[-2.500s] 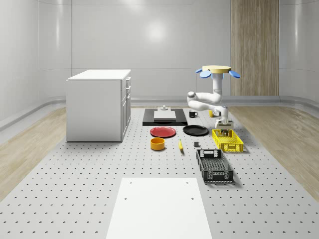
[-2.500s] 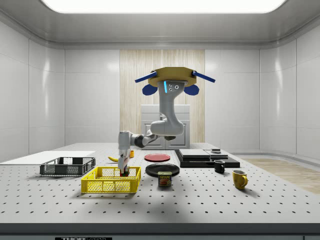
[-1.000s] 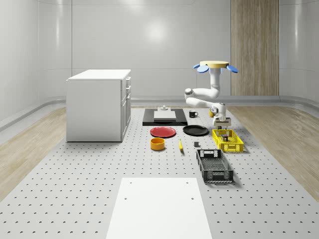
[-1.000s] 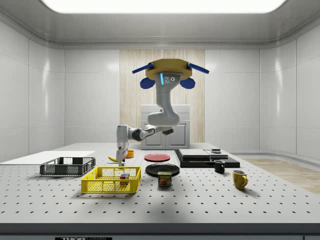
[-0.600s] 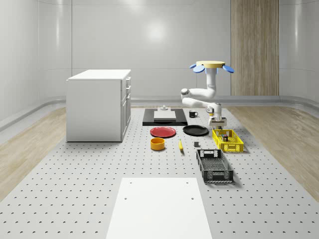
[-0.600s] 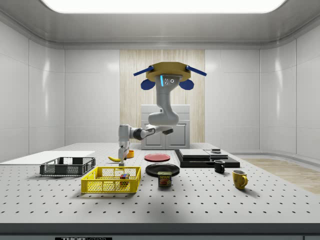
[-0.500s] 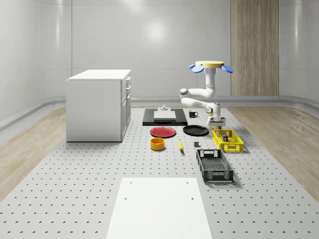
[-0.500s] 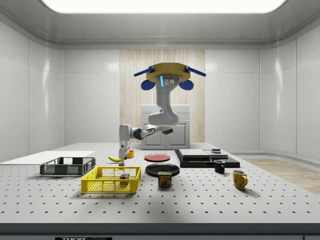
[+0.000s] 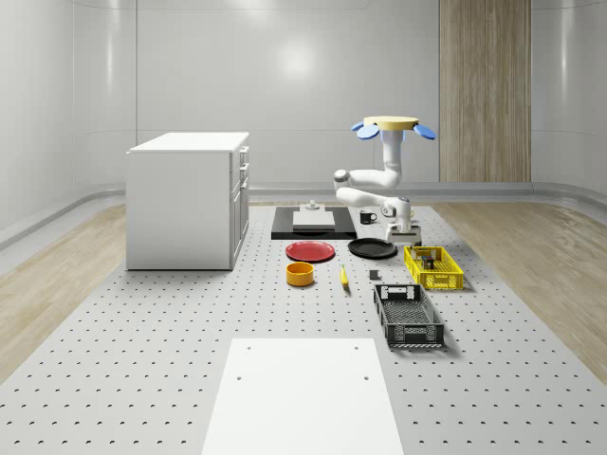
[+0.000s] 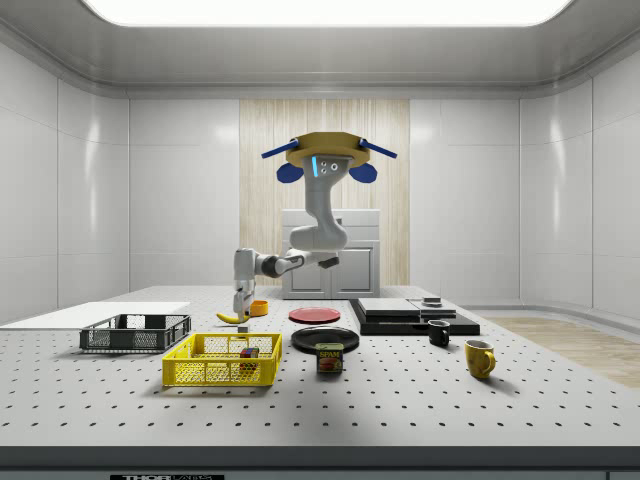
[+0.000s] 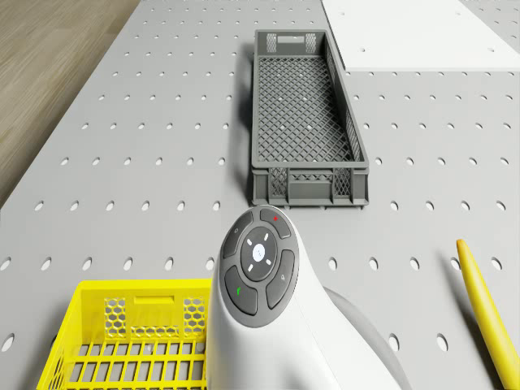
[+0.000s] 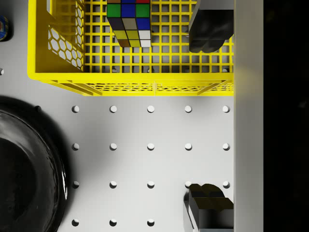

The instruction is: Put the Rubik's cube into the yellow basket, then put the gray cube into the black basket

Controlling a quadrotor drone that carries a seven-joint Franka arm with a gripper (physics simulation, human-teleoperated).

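The Rubik's cube [image 12: 129, 23] lies inside the yellow basket [image 12: 130, 77], apart from my fingers; in the side view the cube [image 10: 247, 353] sits low in the basket [image 10: 222, 362]. My gripper [image 12: 208, 116] is open and holds nothing. It hangs above the table just outside the basket's rim, near the black plate [image 12: 24, 164]. A small gray cube [image 9: 375, 276] rests on the table to the whole-scene view's left of the yellow basket [image 9: 432, 267]. The black basket [image 9: 408, 315] stands nearer the camera. The drone [image 9: 391, 126] hovers over the table's back part, gripper [image 9: 402, 227] below it.
A red plate [image 9: 310, 251], an orange bowl [image 9: 300, 274] and a banana [image 9: 343, 277] lie left of the baskets. A white cabinet [image 9: 188, 199] stands at the left. A can [image 10: 329, 357] and two mugs [image 10: 479, 358] sit near the yellow basket. A white mat [image 9: 303, 393] covers the front.
The gripper let go of the Rubik's cube in the yellow basket and rose out of it. Drone and arm have drifted toward the whole-scene view's left.
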